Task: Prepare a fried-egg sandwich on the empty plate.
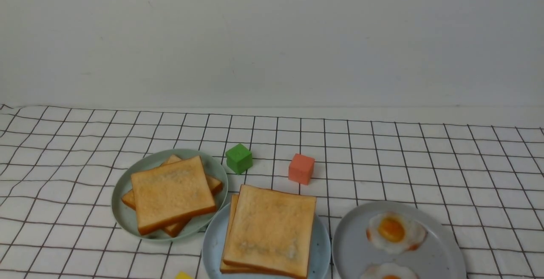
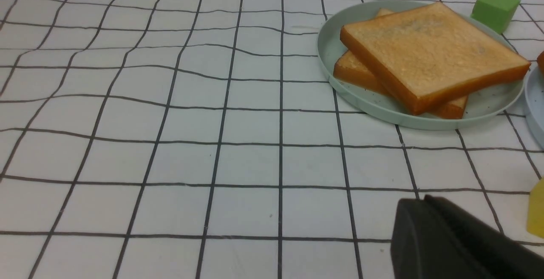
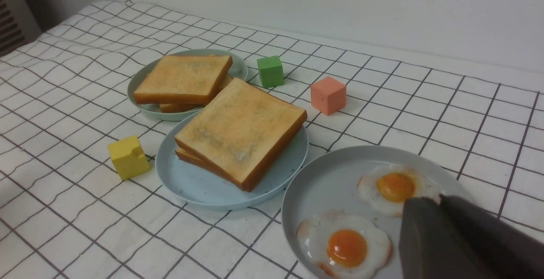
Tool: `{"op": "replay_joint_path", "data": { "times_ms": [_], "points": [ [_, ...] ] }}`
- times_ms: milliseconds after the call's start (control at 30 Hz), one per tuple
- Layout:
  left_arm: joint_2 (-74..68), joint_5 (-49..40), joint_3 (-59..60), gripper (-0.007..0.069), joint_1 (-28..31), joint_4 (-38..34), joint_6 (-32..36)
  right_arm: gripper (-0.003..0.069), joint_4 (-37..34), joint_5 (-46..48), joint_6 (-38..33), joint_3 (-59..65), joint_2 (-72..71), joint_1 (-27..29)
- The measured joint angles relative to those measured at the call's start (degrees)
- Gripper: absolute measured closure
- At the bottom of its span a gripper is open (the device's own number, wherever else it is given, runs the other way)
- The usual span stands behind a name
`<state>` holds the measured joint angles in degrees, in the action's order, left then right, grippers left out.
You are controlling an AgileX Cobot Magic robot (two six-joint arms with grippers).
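The fried-egg sandwich (image 3: 240,132) on the sky-blue plate (image 3: 191,183) is judged light, spongy; opposite crust edges suit gripping. Both grippers are nearly shut.

In the lower middle of the front view, the sandwich of two square toast slices (image 1: 269,232) lies on the round pale blue plate (image 1: 322,249). At its left the grey-green plate (image 1: 123,211) holds two loose toast slices (image 1: 171,193); at its right the grey plate (image 1: 352,249) holds two fried eggs (image 1: 395,232). Behind them stand the green cube (image 1: 239,158) and the orange-pink cube (image 1: 301,168).
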<state>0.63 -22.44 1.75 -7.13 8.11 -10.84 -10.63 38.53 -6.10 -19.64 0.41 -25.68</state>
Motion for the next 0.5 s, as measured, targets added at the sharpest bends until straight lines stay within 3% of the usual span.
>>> {"op": "replay_joint_path", "data": {
  "times_ms": [500],
  "points": [
    [0.0,0.8,0.0,0.0599,0.0,-1.3,-0.1,0.0566,0.1,0.0,0.0,0.0,0.0,0.0]
  ]
}}
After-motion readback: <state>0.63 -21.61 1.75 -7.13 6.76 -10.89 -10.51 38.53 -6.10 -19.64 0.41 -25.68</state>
